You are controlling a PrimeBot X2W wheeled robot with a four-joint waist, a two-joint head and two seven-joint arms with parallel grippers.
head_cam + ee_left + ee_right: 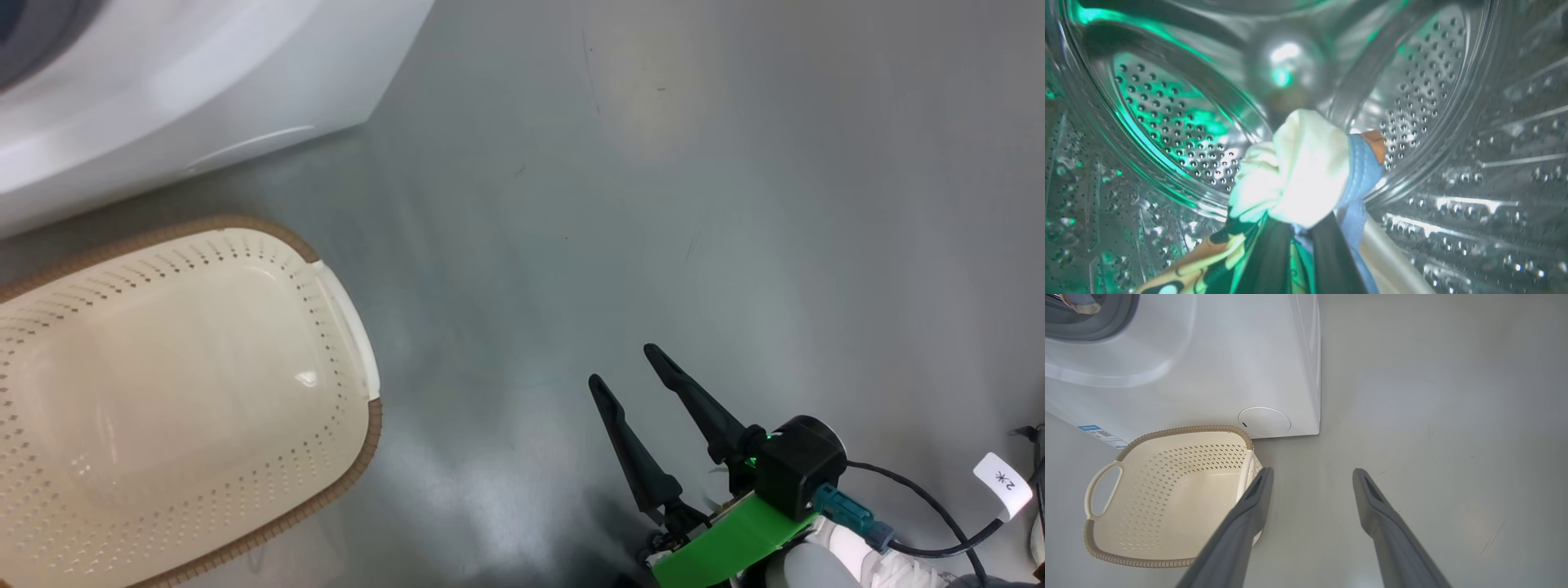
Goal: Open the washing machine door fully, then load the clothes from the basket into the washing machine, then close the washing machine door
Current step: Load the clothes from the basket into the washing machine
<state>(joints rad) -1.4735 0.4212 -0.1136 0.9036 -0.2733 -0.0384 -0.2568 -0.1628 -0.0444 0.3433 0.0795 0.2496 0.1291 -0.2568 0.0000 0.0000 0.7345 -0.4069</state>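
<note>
Head view: the right gripper (623, 365) hangs with its two fingers spread and empty. One basket (359, 457), left of them beside the washing machine (163, 90), holds nothing.

Left wrist view: inside the drum (1453, 102), the left gripper (1300, 230) pinches its fingers on the clothes (1298, 171), one bunch, probably to drop it there.

Right wrist view: the basket sits just left of the open fingers.

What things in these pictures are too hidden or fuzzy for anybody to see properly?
- Left wrist view: the bunched clothes cover the left gripper's fingers at their tips; glare washes out the print.
- Head view: the top-left edge cuts off the washing machine, so its opening is mostly lost; the left edge cuts the basket.
- Right wrist view: the blue label is too small to read.
</note>
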